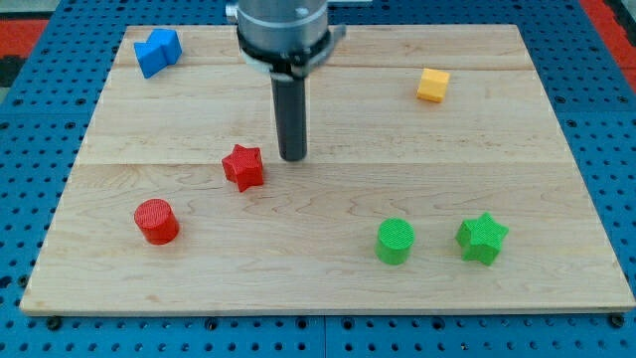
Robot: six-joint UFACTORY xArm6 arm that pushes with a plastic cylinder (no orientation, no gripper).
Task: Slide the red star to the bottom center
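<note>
The red star (243,166) lies on the wooden board (328,268), left of centre. My tip (292,157) stands just to the star's right and slightly toward the view's top, a small gap apart from it. The dark rod rises from there to the arm's grey housing at the view's top.
A red cylinder (156,221) sits at the lower left. A green cylinder (396,241) and a green star (482,238) sit at the lower right. A blue block (157,51) lies at the top left, a yellow cube (432,85) at the top right.
</note>
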